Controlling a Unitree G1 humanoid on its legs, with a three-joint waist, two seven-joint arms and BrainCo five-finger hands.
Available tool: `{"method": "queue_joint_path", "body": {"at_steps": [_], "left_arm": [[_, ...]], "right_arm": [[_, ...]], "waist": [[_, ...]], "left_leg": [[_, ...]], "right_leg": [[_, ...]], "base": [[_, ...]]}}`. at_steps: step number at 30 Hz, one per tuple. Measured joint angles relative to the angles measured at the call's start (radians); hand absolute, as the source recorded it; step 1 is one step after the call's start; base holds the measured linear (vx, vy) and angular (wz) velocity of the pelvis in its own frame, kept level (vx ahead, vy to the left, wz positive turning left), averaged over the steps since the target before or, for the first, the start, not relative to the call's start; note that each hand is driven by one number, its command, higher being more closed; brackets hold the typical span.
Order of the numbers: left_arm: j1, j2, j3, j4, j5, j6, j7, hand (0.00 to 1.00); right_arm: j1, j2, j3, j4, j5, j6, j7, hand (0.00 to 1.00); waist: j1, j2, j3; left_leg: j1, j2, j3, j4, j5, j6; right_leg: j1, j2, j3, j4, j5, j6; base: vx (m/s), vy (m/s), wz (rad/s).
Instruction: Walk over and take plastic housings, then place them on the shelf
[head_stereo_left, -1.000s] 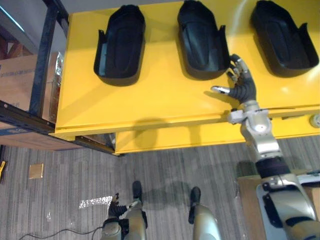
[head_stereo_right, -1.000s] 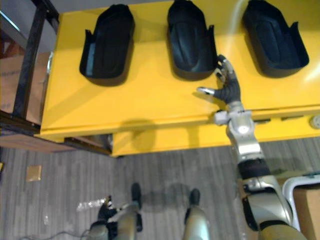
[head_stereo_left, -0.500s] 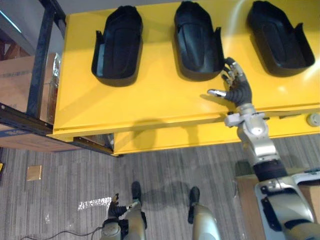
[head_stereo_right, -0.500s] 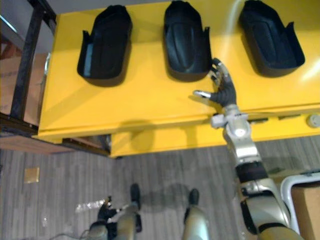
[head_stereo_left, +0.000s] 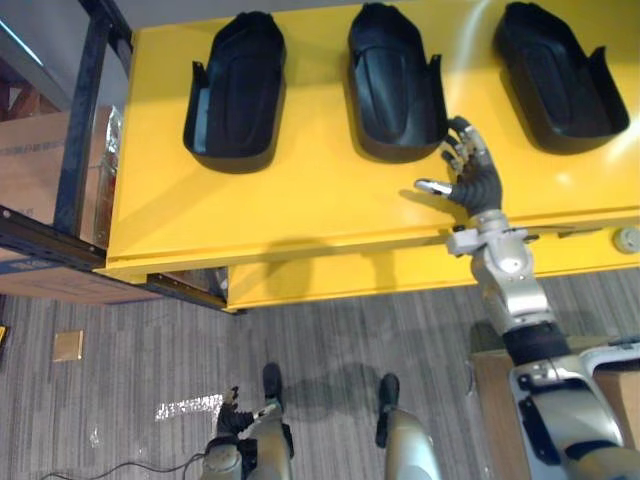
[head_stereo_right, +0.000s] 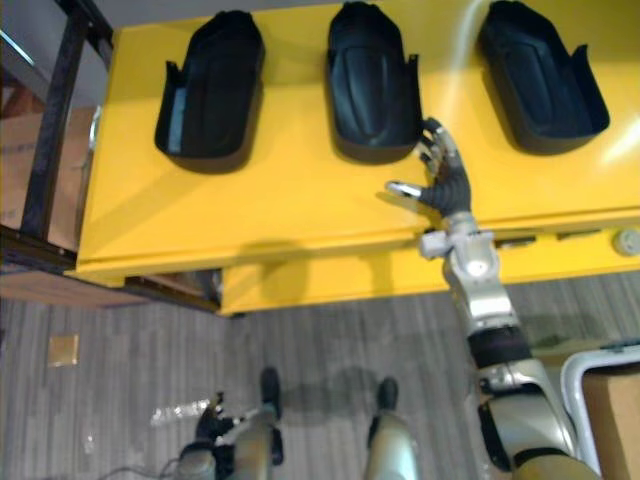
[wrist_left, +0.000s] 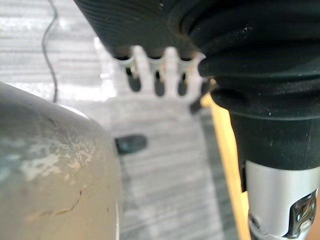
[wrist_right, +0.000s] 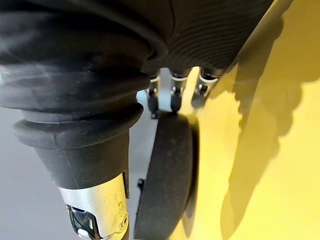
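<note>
Three black plastic housings lie in a row on the yellow table (head_stereo_left: 300, 200): a left housing (head_stereo_left: 235, 85), a middle housing (head_stereo_left: 393, 80) and a right housing (head_stereo_left: 555, 75). My right hand (head_stereo_left: 472, 175) rests over the table just beside the middle housing's near right corner, open, thumb stretched out to the left. Its fingers (wrist_right: 172, 95) reach the rim of the middle housing (wrist_right: 167, 175) in the right wrist view. My left hand (head_stereo_left: 232, 412) hangs low over the floor with its fingers (wrist_left: 146, 75) relaxed and nothing in them.
A dark metal shelf frame (head_stereo_left: 85, 110) stands at the left with a cardboard box (head_stereo_left: 40, 165) behind it. A lower yellow ledge (head_stereo_left: 350, 275) juts out under the table's front edge. Another box (head_stereo_left: 492, 385) sits at the lower right on the grey carpet.
My right hand has stayed close by the middle housing's corner. Over the last half second it has barely moved. The housings lie as before.
</note>
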Motion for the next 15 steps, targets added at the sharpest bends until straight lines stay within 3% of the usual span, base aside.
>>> {"method": "queue_joint_path", "body": {"at_steps": [6,9,15], "left_arm": [[0.0,0.002,0.011,-0.001,0.001,0.001,0.0,0.0],[0.001,0.001,0.018,-0.002,0.002,0.001,0.0,0.0],[0.023,0.001,0.039,0.002,0.003,0.007,0.0,0.0]], "right_arm": [[0.11,-0.001,-0.056,-0.148,-0.001,0.029,0.015,0.0],[0.173,-0.001,-0.148,-0.269,-0.001,0.029,0.014,0.0],[0.264,-0.001,-0.336,-0.464,0.002,-0.014,0.008,0.0]], "waist": [[-0.005,-0.008,-0.005],[-0.01,-0.009,-0.006],[-0.038,-0.043,-0.07]], "left_leg": [[0.002,0.0,0.0,-0.001,0.0,0.0],[0.03,0.0,0.005,-0.007,-0.002,0.0],[0.041,0.0,0.02,-0.019,-0.006,-0.002]], "right_leg": [[0.004,0.0,0.0,-0.004,0.0,0.0],[0.033,0.001,0.001,-0.019,0.001,0.001],[0.039,0.004,0.008,-0.041,0.004,0.004]], "base": [[0.0,0.0,0.0],[0.02,-0.001,-0.04],[0.04,-0.007,-0.05]]}}
